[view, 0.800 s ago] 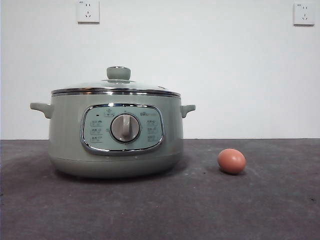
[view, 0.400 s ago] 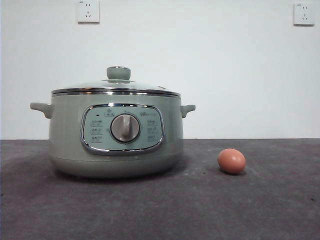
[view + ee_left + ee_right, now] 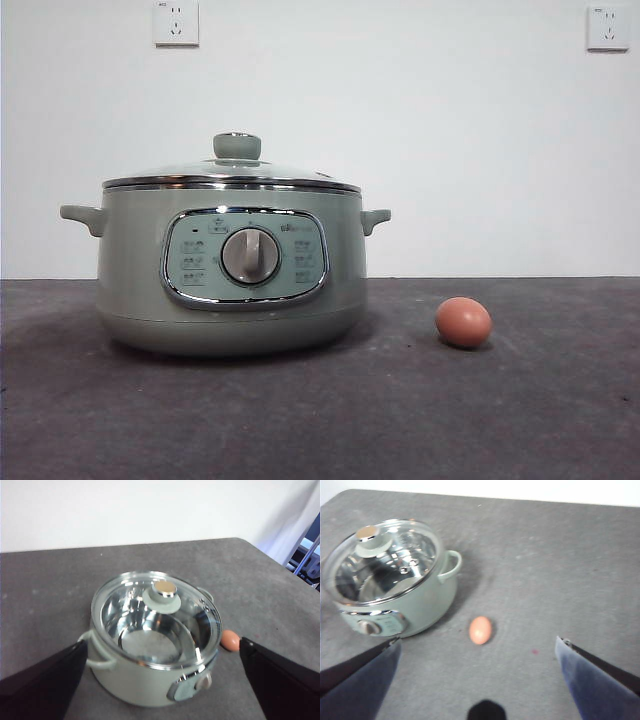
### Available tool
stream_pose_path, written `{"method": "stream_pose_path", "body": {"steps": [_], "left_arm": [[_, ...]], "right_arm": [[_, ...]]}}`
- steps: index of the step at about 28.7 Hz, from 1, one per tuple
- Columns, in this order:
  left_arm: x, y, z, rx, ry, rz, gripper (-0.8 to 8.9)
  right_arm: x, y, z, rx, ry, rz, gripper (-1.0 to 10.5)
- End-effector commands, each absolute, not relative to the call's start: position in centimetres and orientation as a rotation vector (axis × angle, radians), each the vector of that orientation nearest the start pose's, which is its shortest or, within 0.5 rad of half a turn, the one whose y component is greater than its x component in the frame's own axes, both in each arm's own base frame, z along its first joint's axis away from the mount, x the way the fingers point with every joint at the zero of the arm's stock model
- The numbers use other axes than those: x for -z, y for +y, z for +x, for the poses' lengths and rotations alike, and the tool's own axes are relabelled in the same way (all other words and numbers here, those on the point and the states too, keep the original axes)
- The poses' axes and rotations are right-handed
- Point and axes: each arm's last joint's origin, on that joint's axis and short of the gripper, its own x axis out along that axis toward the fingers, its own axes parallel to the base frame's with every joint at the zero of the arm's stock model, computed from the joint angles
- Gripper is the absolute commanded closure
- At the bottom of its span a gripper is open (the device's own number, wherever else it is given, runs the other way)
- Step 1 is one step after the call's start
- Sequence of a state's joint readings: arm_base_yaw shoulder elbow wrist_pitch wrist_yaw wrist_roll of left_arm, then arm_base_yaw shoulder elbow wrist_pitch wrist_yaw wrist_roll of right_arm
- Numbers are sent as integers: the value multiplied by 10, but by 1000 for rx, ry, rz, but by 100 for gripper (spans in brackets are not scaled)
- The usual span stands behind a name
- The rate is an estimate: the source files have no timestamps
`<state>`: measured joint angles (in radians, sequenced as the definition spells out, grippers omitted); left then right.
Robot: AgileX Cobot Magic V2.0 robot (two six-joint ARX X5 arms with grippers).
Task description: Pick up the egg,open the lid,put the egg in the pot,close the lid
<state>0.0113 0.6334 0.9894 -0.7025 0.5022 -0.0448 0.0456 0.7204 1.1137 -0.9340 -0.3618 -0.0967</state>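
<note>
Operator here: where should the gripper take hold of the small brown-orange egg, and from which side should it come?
Grip the small brown-orange egg across its narrow middle, coming straight down from above. It lies on its side on the dark grey table, apart from the sage-green pot, so both flanks look free. The right gripper, jaws wide open above it, seems best placed. Close gently; the smooth curved shell may slip.

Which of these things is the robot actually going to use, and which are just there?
For the job:
- egg, on the table beside the pot
- pot
- lid, shut on the pot

Just there:
- table
- two wall sockets
</note>
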Motion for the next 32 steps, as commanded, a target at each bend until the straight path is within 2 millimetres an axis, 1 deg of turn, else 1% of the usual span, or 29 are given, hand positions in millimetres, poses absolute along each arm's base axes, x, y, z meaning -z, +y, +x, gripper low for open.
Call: {"method": "stream_pose_path", "body": {"steps": [1,7,12,16,19,23,26,28,32], "left_arm": [[-369,-15,120,497,357,-131,185],[-362,-25,163,552,442,-132,185],[-366,-41,199,592,500,-74,185],[-369,-59,228,572,532,1,185],[-368,-79,257,577,562,68,185],[-359,-111,288,589,598,131,185],[-349,-129,306,592,620,176,185],[-340,-138,313,596,632,187,185],[-322,-147,324,574,679,210,186]], "right_arm": [[-380,16,109,-460,507,20,382],[-377,17,120,-467,541,29,382],[-373,18,129,-467,574,35,382],[-370,18,135,-467,605,41,382],[-369,18,137,-467,618,43,382],[-368,18,139,-467,626,45,382],[-366,18,140,-467,640,48,382],[-366,18,141,-467,649,49,382],[-365,18,142,-467,656,50,383]]}}
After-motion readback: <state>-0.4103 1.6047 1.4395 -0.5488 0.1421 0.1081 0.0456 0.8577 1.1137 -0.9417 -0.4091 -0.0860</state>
